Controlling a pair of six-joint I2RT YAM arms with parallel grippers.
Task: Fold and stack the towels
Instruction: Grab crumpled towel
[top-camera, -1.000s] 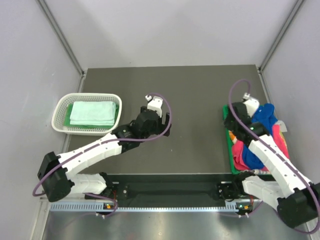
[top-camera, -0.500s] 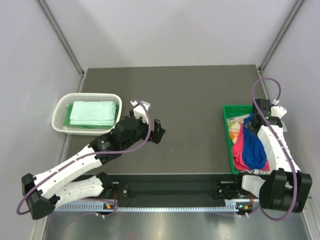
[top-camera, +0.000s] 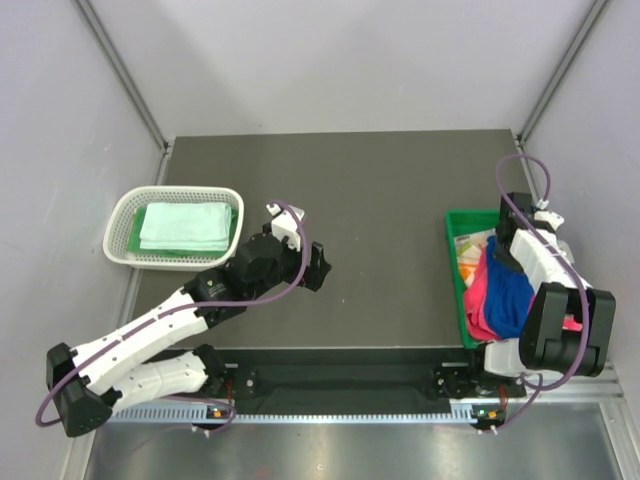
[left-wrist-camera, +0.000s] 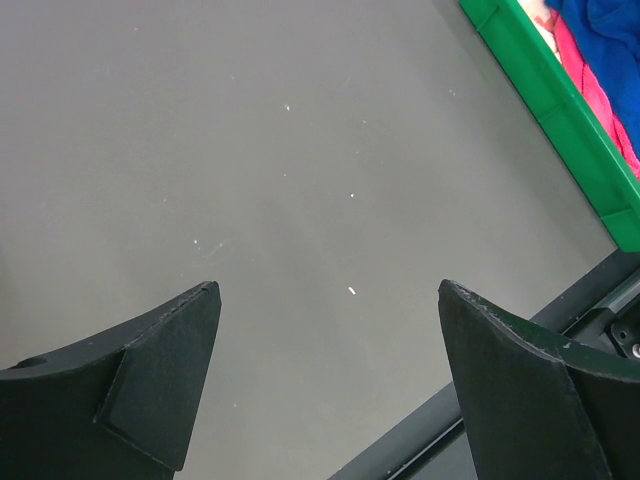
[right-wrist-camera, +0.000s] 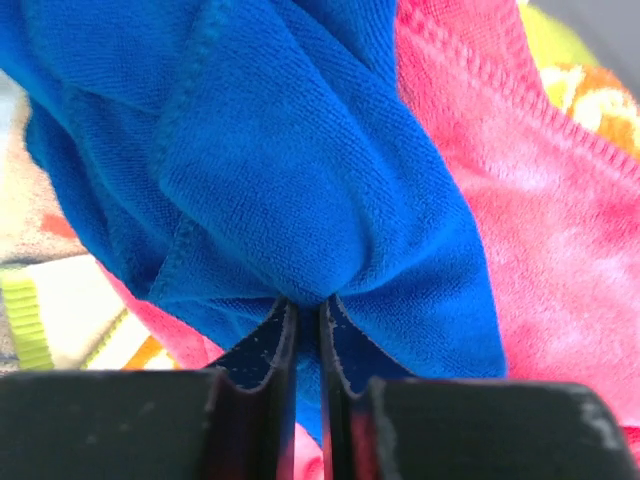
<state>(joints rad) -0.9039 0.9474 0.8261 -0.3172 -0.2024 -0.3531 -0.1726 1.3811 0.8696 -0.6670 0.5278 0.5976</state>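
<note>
Dark grey matte tabletop (top-camera: 400, 180), flecked with pale specks, sits between pale grey walls. At its right edge, the right gripper (right-wrist-camera: 308, 310) is inside the green plastic bin (top-camera: 455, 270), its black fingers pinched nearly together on a bunched fold of the royal blue towel (right-wrist-camera: 300, 180). This plush terry cloth lies draped over a pink towel (right-wrist-camera: 540, 200) with a stitched hem. The right arm is folded tight, with its wrist over the bin. The left arm reaches diagonally over the table's near-left part. The left gripper (left-wrist-camera: 330, 290) has its jaws spread wide above bare tabletop and holds nothing. In the white mesh basket (top-camera: 125, 215) at far left, a folded mint towel (top-camera: 185, 225) lies flat on green cloth.
</note>
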